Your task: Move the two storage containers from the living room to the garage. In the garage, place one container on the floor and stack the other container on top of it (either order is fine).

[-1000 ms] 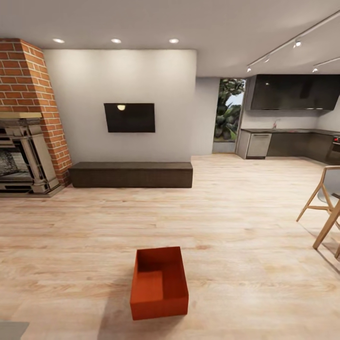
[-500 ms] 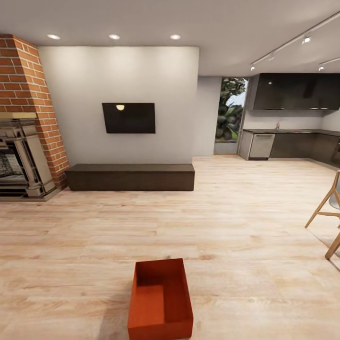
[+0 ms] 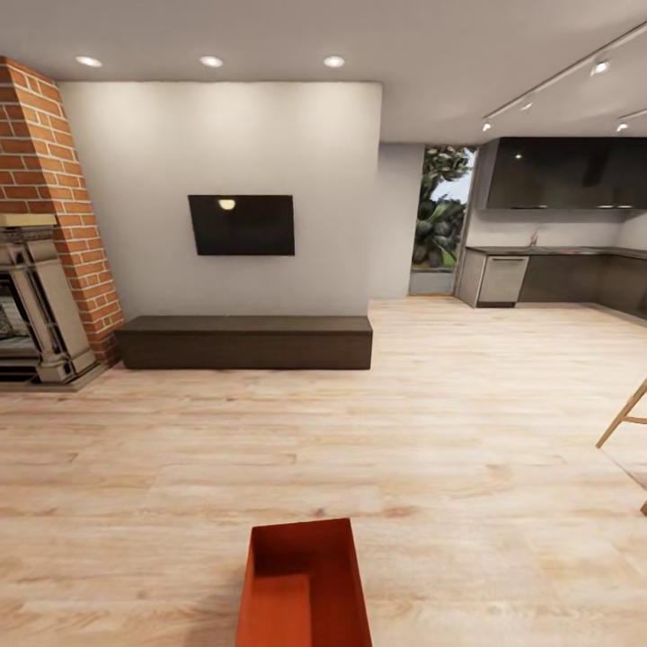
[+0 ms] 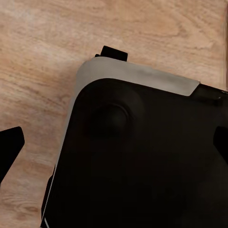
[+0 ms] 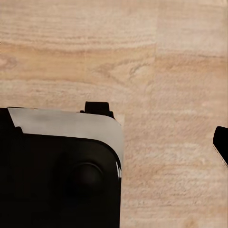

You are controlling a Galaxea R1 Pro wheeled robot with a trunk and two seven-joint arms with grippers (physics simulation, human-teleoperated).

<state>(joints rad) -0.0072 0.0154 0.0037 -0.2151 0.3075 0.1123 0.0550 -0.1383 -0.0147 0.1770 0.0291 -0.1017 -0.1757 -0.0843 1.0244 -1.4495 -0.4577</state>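
Note:
One orange-red storage container [image 3: 304, 584] stands open-topped and empty on the living room's light wood-plank floor, right in front of me, its near end cut off by the head view's lower edge. In the left wrist view my left gripper [image 4: 114, 145] is open, its two dark fingertips [image 4: 10, 146] far apart at the frame's sides, over my own dark base and the wood floor. My right gripper [image 5: 114, 145] hangs over the same planks and base, one dark fingertip [image 5: 222, 142] at the frame's edge, so it reads as open. Neither gripper holds anything.
A long low dark bench [image 3: 244, 341] runs along the white wall under a wall-mounted screen [image 3: 241, 225]. The brick fireplace [image 3: 40, 243] stands at the left. A wooden chair leg [image 3: 624, 422] pokes in at the right. A dark kitchen [image 3: 557, 270] lies beyond, back right.
The camera has moved forward: the container sits lower and closer in the picture, the fireplace has slid left and the chairs have slid right, nearly out of frame.

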